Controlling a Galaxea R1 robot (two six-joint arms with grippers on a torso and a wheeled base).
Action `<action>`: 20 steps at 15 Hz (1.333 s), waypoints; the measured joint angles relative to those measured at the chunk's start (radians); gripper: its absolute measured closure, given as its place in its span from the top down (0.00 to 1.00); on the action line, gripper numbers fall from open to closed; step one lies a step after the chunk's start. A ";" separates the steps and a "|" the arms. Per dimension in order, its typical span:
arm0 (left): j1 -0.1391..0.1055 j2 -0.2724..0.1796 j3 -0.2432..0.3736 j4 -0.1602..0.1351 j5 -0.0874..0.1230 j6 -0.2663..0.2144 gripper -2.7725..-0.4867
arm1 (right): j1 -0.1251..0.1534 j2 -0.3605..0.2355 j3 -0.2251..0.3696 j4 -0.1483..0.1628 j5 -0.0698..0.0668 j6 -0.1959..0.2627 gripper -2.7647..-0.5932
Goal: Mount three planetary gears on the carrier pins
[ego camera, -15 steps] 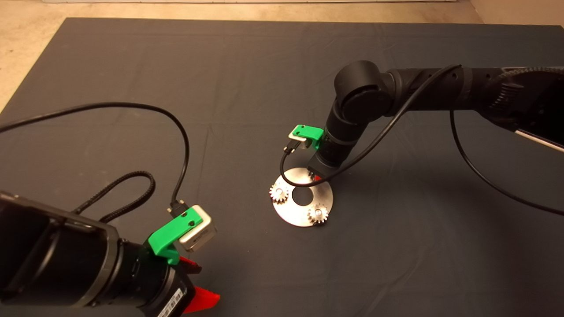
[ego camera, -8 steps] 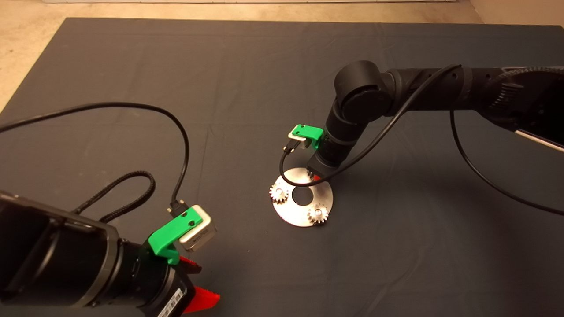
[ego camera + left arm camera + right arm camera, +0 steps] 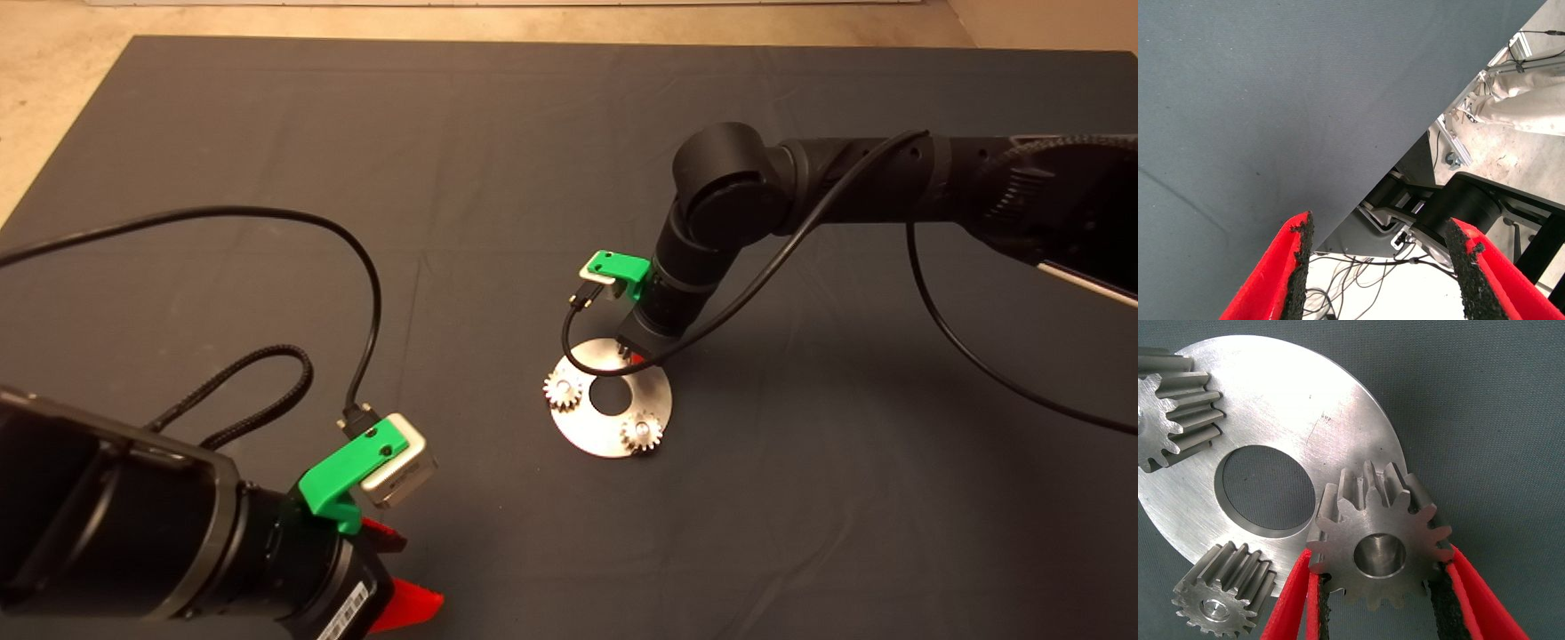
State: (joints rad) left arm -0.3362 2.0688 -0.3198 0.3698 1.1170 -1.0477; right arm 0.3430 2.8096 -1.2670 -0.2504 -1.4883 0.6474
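Dark mat (image 3: pixel 267 133) fills the head view. Right arm (image 3: pixel 845 169) reaches in from the right edge to centre frame, above the upper rim of the round metal disc (image 3: pixel 587 436). Right gripper (image 3: pixel 1378 600) clamps the third gear (image 3: pixel 1378 543) between its pads over the disc's edge. Two planetary gears (image 3: pixel 564 389) (image 3: pixel 642 432) sit on carrier pins at the disc's left and lower right. Left gripper (image 3: pixel 1378 273), lower left, waits with fingers partly open.

Silvery gears (image 3: pixel 1378 543) on shiny disc (image 3: pixel 1305 407), dark grey mat (image 3: pixel 356 133).
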 joint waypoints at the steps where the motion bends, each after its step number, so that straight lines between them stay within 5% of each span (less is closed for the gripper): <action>1: 0.000 0.000 0.000 0.000 0.000 0.000 0.37 | 0.000 0.000 0.000 0.000 0.002 0.000 0.10; 20: 0.000 -0.005 0.000 0.000 -0.003 0.000 0.37 | -0.006 0.003 -0.009 0.000 -0.001 0.000 0.12</action>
State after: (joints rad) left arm -0.3362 2.0634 -0.3198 0.3698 1.1140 -1.0477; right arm 0.3372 2.8128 -1.2757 -0.2504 -1.4898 0.6474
